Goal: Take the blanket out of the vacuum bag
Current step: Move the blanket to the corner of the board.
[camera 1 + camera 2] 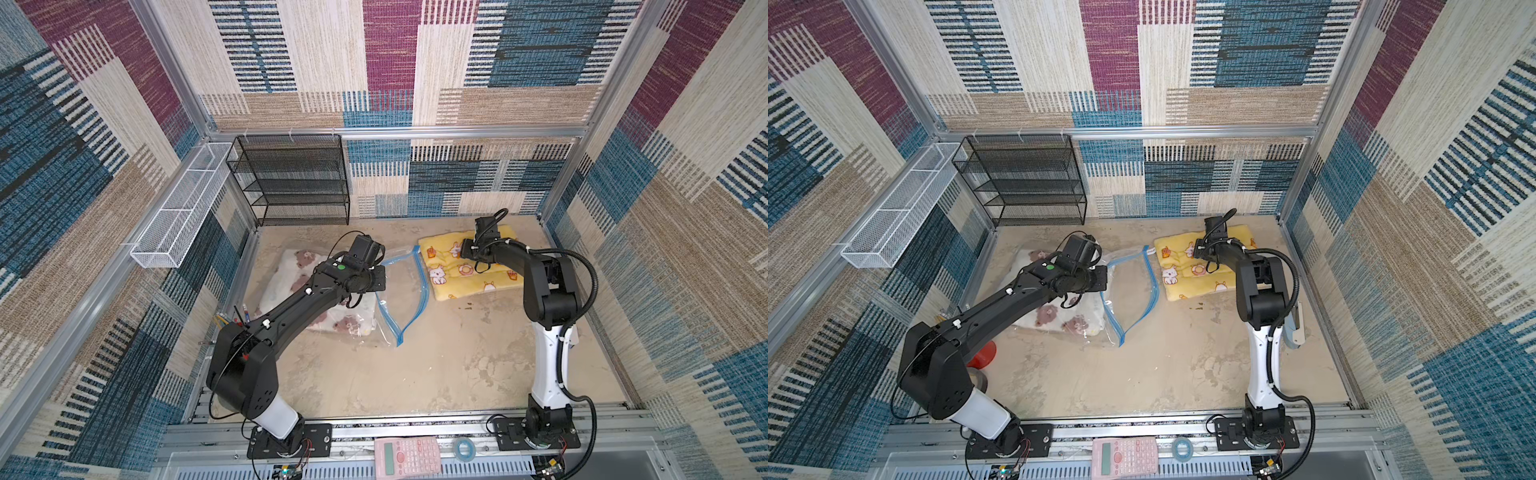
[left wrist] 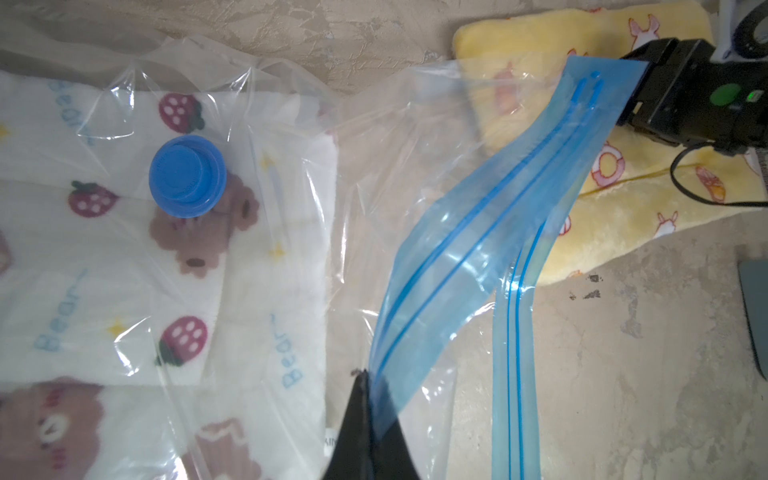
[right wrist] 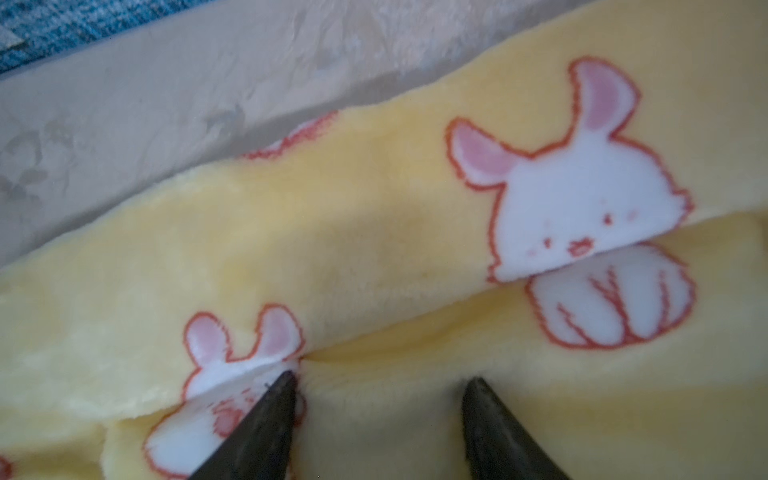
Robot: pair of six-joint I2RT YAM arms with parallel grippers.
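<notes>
The vacuum bag (image 1: 401, 286) lies clear and crinkly on the table, left of centre, with its mouth gaping. A folded white bear-print blanket (image 2: 104, 270) is inside it, under the round blue valve cap (image 2: 187, 176). My left gripper (image 2: 365, 380) is shut on the raised upper lip of the blue zip strip (image 2: 478, 208). The lower lip (image 2: 513, 353) lies flat on the table. A folded yellow rabbit-print blanket (image 1: 453, 282) lies outside the bag, to its right. My right gripper (image 3: 380, 380) is open, both fingertips resting on the yellow blanket (image 3: 332, 249).
A black mesh shelf (image 1: 291, 183) stands at the back left. A white wire basket (image 1: 183, 208) hangs on the left wall. A pink calculator (image 1: 407, 455) and a tape roll (image 1: 463, 449) lie on the front rail. A red object (image 1: 984, 355) sits by the left arm's base.
</notes>
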